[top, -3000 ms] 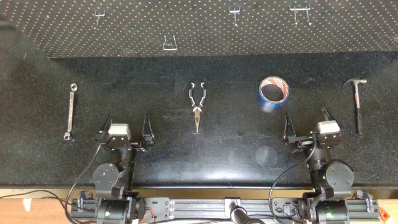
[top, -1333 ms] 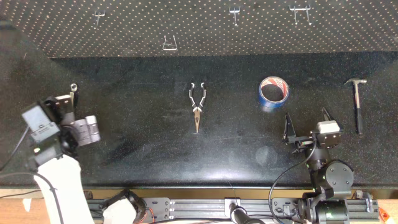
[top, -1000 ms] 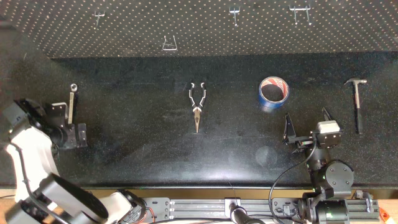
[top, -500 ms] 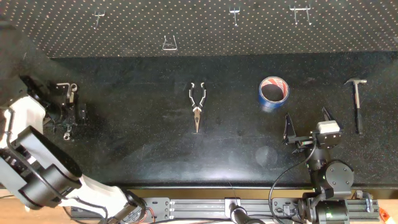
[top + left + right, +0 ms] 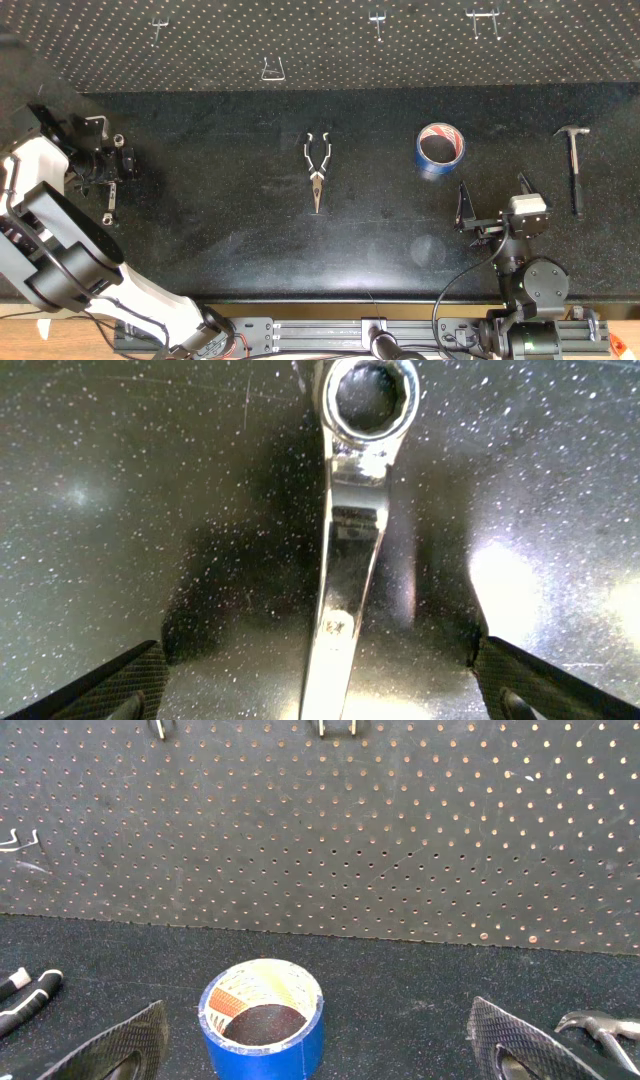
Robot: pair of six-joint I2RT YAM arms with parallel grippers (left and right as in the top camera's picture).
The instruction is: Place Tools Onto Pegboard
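1. Top view: The left claw [image 5: 103, 167] hangs low over the wrench [image 5: 108, 203], which lies flat on the black worktop [image 5: 250, 230]. The wrench's ring end pokes out ahead of the claw, toward the pegboard [image 5: 320, 45], and its other end trails back behind it. The pliers [image 5: 317, 170], tape roll [image 5: 440, 148] and hammer [image 5: 573, 165] lie well off to this claw's side, toward the right arm. The right claw [image 5: 493, 205] sits close to its own base, with the tape roll just ahead of it and the hammer off to its outer side.

2. Left wrist view: The wrench shaft runs straight up the middle between the left claw's two fingers, the ring end ahead of them. The fingers are spread wide, one on each side of the shaft and clear of it, gripping nothing.

3. Right wrist view: The right claw is spread wide and empty. The tape roll lies ahead of it, hole upward, with the pegboard and its hooks [image 5: 335, 728] rising beyond.

4. Judgement: The step in hand looks like picking up the wrench. The next move calls for lowering the left claw until its fingertips reach the worktop and pinching the thin shaft squarely. Then it must lift the wrench and carry the ring end to a hook.
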